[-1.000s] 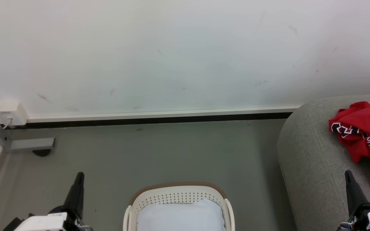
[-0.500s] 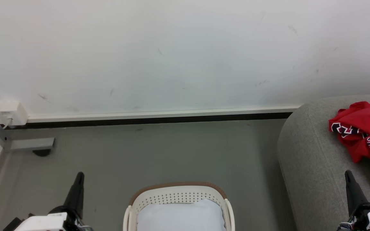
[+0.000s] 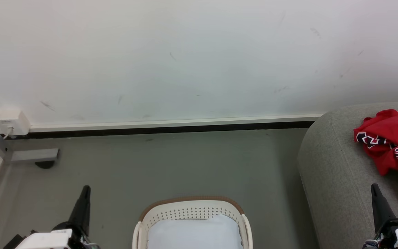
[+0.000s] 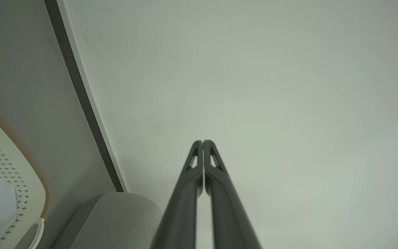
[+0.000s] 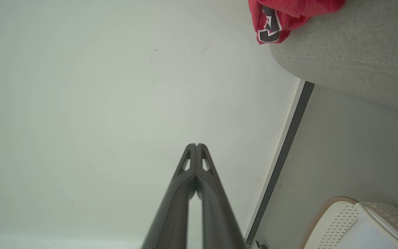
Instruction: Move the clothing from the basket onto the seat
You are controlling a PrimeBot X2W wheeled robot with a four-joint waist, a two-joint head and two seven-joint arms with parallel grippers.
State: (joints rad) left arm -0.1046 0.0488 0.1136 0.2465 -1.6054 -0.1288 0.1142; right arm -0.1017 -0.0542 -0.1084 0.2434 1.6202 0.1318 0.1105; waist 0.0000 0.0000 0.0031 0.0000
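1. Your left end effector [image 4: 202, 142] is sitting fully closed, its two long dark fingers pressing together tip to tip and gripping nothing.
2. Your right end effector [image 5: 196, 146] is sitting the same way, fingers meeting at the tips with nothing between them.
3. Both are pointing toward the pale, lightly scuffed wall [image 3: 185, 52]. In the head view the left one is rising at the lower left over the grey floor [image 3: 168, 166], and the right one is rising at the lower right in front of the seat.
4. The cream-white perforated plastic basket with the brown rim [image 3: 192, 200] is standing on the floor between the two end effectors, apart from both. A pale bluish-white padded cloth [image 3: 193, 231] is lying inside it.
5. The red basketball clothing with white trim [image 3: 392, 138] is lying crumpled on the large grey woven-fabric seat [image 3: 333, 173], to the right of the basket, with the number 23 and part of the lettering showing. It is lying near your right end effector but not touching it. You cannot tell from the heap how many pieces are there.
6. A white skirting strip over a dark gap [image 3: 171, 122] is running along the foot of the wall, and a small white wall box [image 3: 10, 121] is sitting at its left end.
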